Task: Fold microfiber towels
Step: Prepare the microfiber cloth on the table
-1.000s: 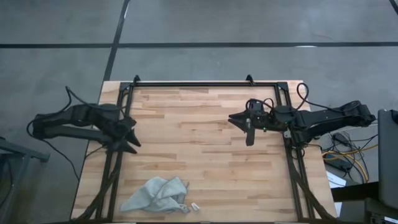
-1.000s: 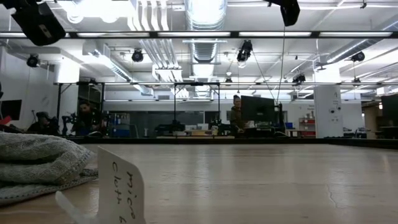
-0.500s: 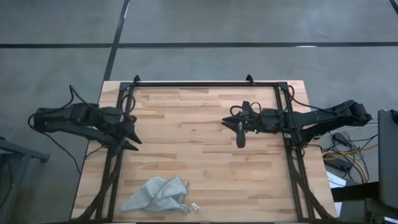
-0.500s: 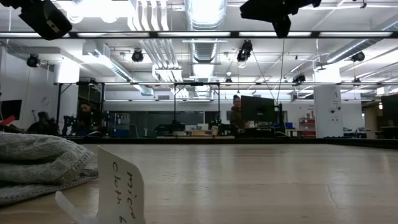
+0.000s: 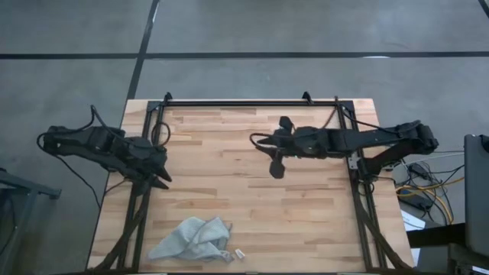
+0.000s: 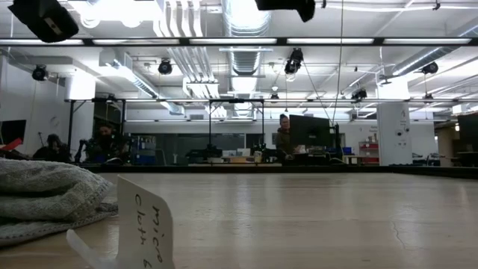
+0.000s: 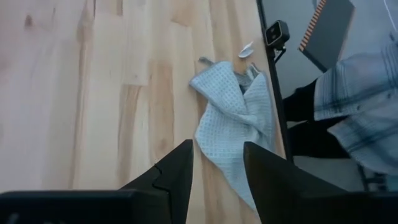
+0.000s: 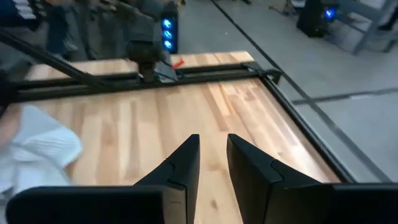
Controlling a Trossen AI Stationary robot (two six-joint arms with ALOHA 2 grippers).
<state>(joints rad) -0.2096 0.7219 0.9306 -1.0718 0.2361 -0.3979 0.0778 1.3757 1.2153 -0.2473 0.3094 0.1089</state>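
I'm looking down on the wooden table (image 5: pixel 252 191), and the microfiber towel (image 5: pixel 192 239) is lying crumpled in a loose heap near the front left corner, with a small white card (image 5: pixel 239 253) just beside it. My left gripper (image 5: pixel 159 177) is hanging above the table's left edge, behind the towel and well apart from it, fingers (image 7: pixel 177 171) spread with a clear gap and nothing between them; from its wrist I'm seeing the towel (image 7: pixel 239 118) ahead, bunched near the table edge. My right gripper (image 5: pixel 267 153) is reaching out over the middle of the table, far from the towel, fingers (image 8: pixel 183 165) parted a little and holding nothing. From table height the towel (image 6: pixel 45 196) is sitting at the near left, beside the handwritten card (image 6: pixel 146 224).
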